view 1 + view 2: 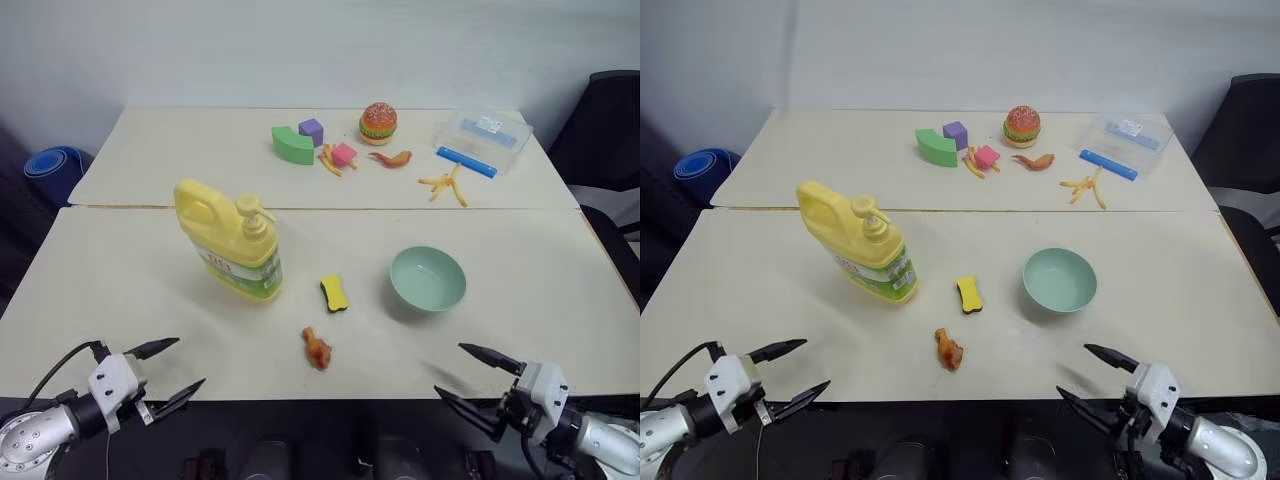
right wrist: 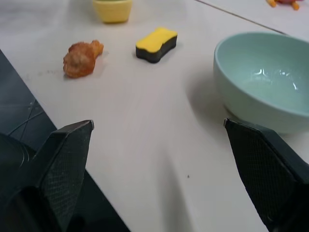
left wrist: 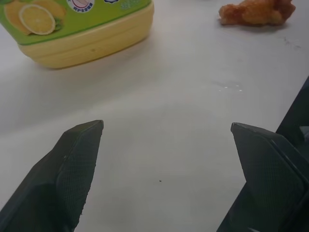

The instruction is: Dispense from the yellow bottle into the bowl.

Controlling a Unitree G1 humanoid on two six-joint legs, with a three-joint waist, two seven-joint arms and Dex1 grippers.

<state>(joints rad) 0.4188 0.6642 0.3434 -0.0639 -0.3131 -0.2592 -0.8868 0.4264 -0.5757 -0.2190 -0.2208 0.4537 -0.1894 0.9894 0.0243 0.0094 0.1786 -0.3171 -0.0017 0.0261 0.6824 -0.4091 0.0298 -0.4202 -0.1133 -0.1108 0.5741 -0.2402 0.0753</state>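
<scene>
Two pale cream surfaces (image 1: pixel 120 290) are set end to end before a plain light wall, a seam running between them. On the near surface the yellow bottle (image 1: pixel 232 240) is found standing upright at left of centre, pump top fitted, its green label turned toward the front. The bowl (image 1: pixel 428 279) is seen to the right of it, well apart, upright, with nothing visible inside. Between the two a small yellow sponge (image 1: pixel 335 293) is laid flat, and a toy chicken drumstick (image 1: pixel 317 348) is noted nearer the front edge. The left pincer (image 1: pixel 168 372) is held at the front edge on the left, its fingers spread wide, nothing gripped; the bottle's base is seen ahead of it in the left wrist view. The right pincer (image 1: pixel 470 375) is held at the front edge on the right, likewise spread wide and gripping nothing, with the bowl just ahead of it. On the far surface a toy burger (image 1: pixel 379 122), a green block (image 1: pixel 292 145), a purple cube (image 1: pixel 311 131) and a clear plastic box (image 1: pixel 484 134) are recorded.
</scene>
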